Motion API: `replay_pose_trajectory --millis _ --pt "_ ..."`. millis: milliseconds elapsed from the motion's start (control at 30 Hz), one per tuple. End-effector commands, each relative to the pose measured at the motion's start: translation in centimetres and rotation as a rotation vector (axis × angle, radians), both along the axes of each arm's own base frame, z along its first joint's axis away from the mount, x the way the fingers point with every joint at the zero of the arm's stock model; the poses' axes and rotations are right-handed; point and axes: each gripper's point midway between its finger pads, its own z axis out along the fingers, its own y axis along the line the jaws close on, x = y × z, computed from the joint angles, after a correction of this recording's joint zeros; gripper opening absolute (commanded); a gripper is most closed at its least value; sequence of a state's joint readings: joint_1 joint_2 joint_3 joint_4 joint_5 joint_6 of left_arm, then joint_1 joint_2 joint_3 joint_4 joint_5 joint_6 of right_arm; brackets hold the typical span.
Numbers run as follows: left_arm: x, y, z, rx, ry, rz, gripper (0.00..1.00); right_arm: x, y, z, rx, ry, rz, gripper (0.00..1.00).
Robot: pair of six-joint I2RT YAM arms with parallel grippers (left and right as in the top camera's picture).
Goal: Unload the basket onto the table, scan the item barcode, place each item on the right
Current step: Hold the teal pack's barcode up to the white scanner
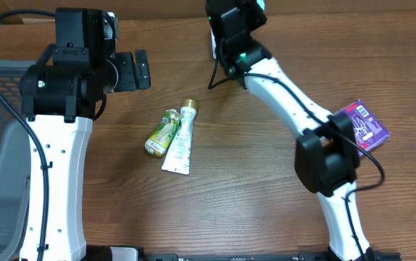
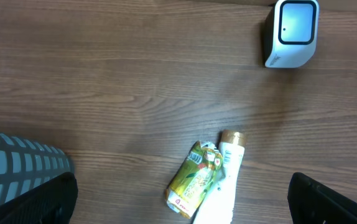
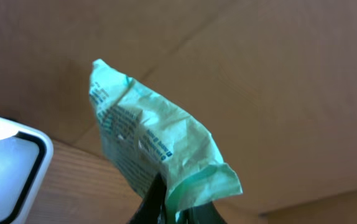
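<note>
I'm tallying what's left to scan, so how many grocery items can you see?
4. Yellow-green pouch and white tube side by side in the middle; purple packet far right; mint-green packet pinched in the right pincer. Others may be hidden.

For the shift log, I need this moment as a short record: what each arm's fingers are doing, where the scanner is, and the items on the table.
right fingers: shut on a crumpled green packet, held up beside the barcode scanner
left fingers: open, holding nothing
barcode scanner: white, beyond the centre items
centre: green pouch and white tube, side by side, touching
right side: purple packet, lying flat
left side: grey basket
</note>
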State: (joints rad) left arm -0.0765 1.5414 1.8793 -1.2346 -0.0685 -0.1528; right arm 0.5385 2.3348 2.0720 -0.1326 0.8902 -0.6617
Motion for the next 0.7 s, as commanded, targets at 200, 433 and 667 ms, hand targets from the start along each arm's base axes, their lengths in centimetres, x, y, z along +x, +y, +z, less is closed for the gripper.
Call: replay_pose_trajectory --millis 200,433,667 --pt "0.2 0.3 0.2 0.019 -0.005 -0.004 1.0 1.1 1.8 -3.4 -0.329 0.099 0.075 0.04" --pt "0.2 0.3 0.2 0.019 -0.005 -0.004 1.0 1.5 3.5 -4.9 -0.344 0.134 0.185 0.04" --pt "0.2 0.3 0.2 0.019 -0.005 -0.004 0.99 1.5 4.2 -6.4 -0.385 0.184 0.25 0.04"
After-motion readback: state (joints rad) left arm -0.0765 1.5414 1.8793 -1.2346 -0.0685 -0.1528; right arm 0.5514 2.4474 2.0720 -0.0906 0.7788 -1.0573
